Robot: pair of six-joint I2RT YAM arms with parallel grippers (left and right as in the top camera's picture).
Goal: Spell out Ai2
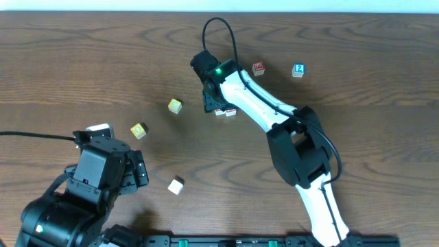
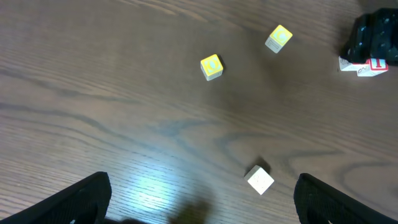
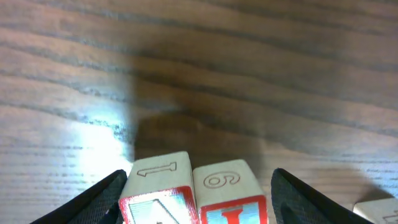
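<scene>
Right gripper (image 3: 200, 202): fingers spread apart low over the table (image 3: 199, 56), one on each outer side of a pair of blocks. A sliver of gap shows on the I side, so nothing is clamped.
A block (image 3: 158, 196): red-framed letter face toward the wrist camera, a carved 1 on top, touching its neighbour.
I block (image 3: 230, 199): just right of the A in that view, with a carved 6 or 9 on top.
Pale block (image 3: 376, 211): only a corner shows, outside the right-hand finger; its face is unreadable.
Blue-faced block (image 1: 298, 70): toward the far edge, well apart from the pair. Its white character is too small to read.
Red-faced block (image 1: 258, 68): between the pair and the blue one.
Left gripper (image 2: 203, 190): fingers wide apart, holding nothing.
White block (image 2: 260, 180): on the wood just ahead of the left fingers.
Yellow block (image 2: 211, 66): farther out, alone.
Second yellow block (image 2: 279, 38): near the first, not touching it, closer to the pair.
</scene>
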